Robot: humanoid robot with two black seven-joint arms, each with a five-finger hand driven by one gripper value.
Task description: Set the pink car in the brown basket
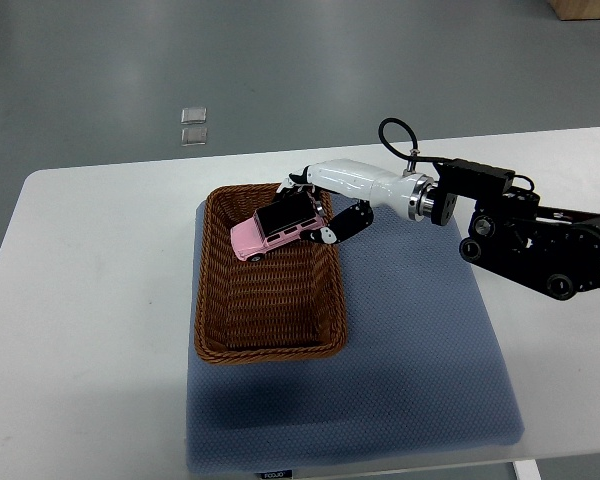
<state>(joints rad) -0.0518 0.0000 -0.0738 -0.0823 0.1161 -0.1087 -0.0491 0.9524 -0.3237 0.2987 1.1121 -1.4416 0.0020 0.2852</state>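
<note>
Wicker forms the brown basket (268,330), which sits on the left part of a blue mat (420,380) spread over the white worktop (90,300); every place below is given from that basket. No left arm shows anywhere on its left side. Toward its far end, just inside its right wall, the pink car (265,235) with its black roof hangs tilted, nose toward the basket's left, and whether its wheels touch the weave yet cannot be told from this steep view. The car seems to lie over the basket's interior, so the task looks nearly done, with only the let-go left. The main risk, as I judge it, comes from that tilt and the closeness to the right wall: if the fingers open while the car is still raised, it could roll or tip onto its side, or catch the rim and come to rest against it instead of flat on the floor. A finger snagging the roof on the way out could also drag the car up the wall. Right of the basket, the right hand (315,215) reaches in over the far right corner, fingers pinching the car at its roof and rear, wrist level, forearm running back to the right edge.
</note>
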